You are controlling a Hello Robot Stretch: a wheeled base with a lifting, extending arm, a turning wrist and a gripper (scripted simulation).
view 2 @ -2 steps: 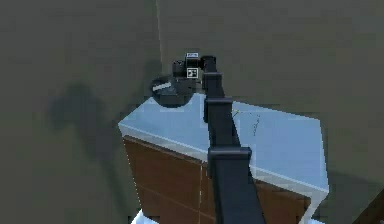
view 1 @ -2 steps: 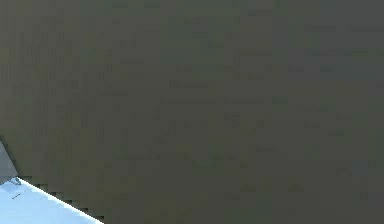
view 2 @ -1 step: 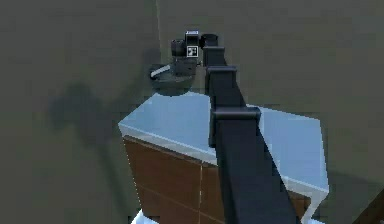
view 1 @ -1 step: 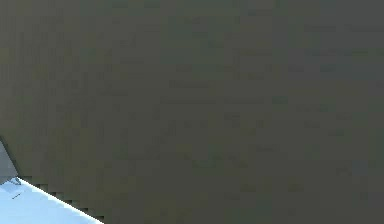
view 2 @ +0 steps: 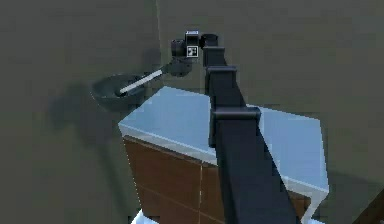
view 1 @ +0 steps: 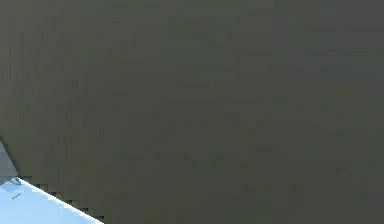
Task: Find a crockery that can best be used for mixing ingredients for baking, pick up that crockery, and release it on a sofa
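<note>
Closest in, at lower centre, is the blue-topped desk [view 2: 180, 115], with the arm [view 2: 235, 120] running up over it. At upper centre the end effector [view 2: 128, 89] holds the dark bowl [view 2: 104, 93]. The bowl hangs leftward off its fingers, past the desk edge (clear of any surface, I reckon).

A: First entry, flat grey-olive wall [view 1: 200, 100]: matt, even, painted look, no sheen.
B: Noted. On the boxy cabinet, pale blue-white slab top [view 2: 180, 112]: smooth, faint gloss. Stone or laminate, can't tell which.
A: Below it, brown front panels [view 2: 165, 172]: wood look, satin, thin seams between them.
B: Then the dark square-section arm bar [view 2: 240, 135]: matt, smooth. Plastic or painted metal, unclear.
A: Last, dark grey round bowl [view 2: 108, 93]: dull, smooth; material not discernible.
</note>
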